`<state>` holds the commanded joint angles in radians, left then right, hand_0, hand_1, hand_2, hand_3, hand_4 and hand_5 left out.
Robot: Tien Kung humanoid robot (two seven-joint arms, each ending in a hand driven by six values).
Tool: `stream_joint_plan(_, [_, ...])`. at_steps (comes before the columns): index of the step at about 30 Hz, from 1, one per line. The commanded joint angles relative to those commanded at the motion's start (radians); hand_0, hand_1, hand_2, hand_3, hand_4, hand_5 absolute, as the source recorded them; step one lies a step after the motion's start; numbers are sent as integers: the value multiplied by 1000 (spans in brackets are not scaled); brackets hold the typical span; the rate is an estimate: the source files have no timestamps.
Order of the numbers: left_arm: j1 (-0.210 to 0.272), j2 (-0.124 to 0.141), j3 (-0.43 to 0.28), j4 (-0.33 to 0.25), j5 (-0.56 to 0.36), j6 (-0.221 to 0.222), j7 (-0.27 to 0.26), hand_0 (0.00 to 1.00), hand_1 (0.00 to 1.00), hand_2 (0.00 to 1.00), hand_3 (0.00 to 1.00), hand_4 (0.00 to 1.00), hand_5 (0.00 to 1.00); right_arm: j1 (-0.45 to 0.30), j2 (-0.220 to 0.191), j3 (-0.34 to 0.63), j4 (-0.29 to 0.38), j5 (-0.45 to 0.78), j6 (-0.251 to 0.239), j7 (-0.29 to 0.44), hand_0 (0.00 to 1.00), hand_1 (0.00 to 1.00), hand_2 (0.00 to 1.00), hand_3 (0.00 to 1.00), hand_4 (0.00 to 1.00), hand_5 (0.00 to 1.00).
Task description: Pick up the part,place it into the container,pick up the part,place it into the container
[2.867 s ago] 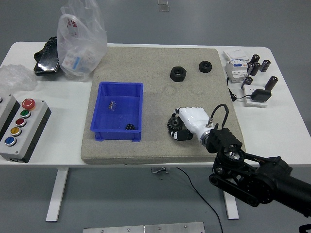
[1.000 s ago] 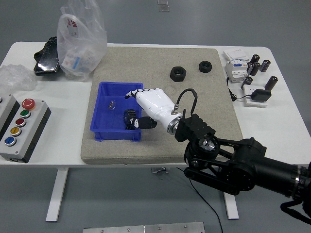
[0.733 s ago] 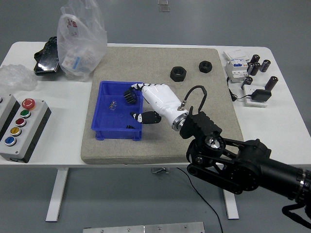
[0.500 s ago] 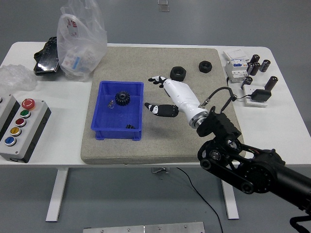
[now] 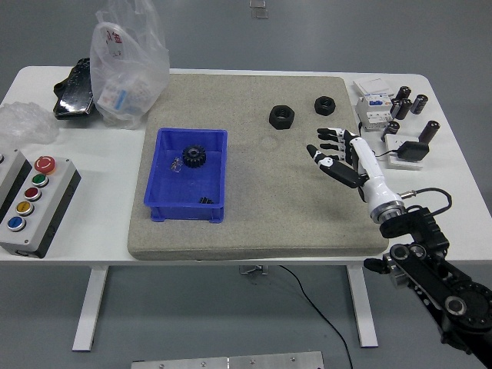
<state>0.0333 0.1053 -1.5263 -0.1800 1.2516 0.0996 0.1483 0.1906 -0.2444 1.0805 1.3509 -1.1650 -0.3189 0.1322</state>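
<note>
Grey mat [image 5: 254, 200] covering tabletop [image 5: 453, 200]; gear [image 5: 193, 157] sitting in blue container [image 5: 187, 178], left of centre. Right hand [image 5: 336, 154] hovering fingers spread, gripping nothing, right of centre. Two black nuts [image 5: 283, 117] waiting, upper right.

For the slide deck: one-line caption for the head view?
Open right robot hand above the mat, black gear resting in the blue bin.

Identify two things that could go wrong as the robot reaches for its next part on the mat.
The right hand is open over the mat's right side. The nearest nut lies close to the clutter of cylinders and a cabled device; a wide reach might knock them. The two nuts look low and wide, so the fingers might slip off.
</note>
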Motion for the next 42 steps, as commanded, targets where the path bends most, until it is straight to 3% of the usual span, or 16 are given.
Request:
stream_joint_plan(5, [-7, -1, -6, 0, 13, 0, 0, 674, 648, 649, 643, 780, 387, -62, 8, 91, -9, 174, 38, 78, 602, 682, 714, 678, 765, 406])
stream_joint_plan(14, [-26, 9, 19, 0, -8, -1, -19, 673, 648, 650, 646, 779, 383, -81, 8, 170, 20, 364, 52, 107, 605, 669, 702, 666, 763, 411])
stream_joint_plan(31, [-42, 6, 14, 0, 11, 0, -25, 673, 648, 650, 650, 778, 382, -107, 25, 248, 41, 354, 40, 127, 605, 674, 701, 664, 739, 444])
stream_joint_plan(42, [-47, 1, 111, 0, -62, -3, -48, 673, 648, 651, 651, 776, 379, -129, 27, 314, 75, 382, 60, 149, 629, 669, 698, 662, 744, 454])
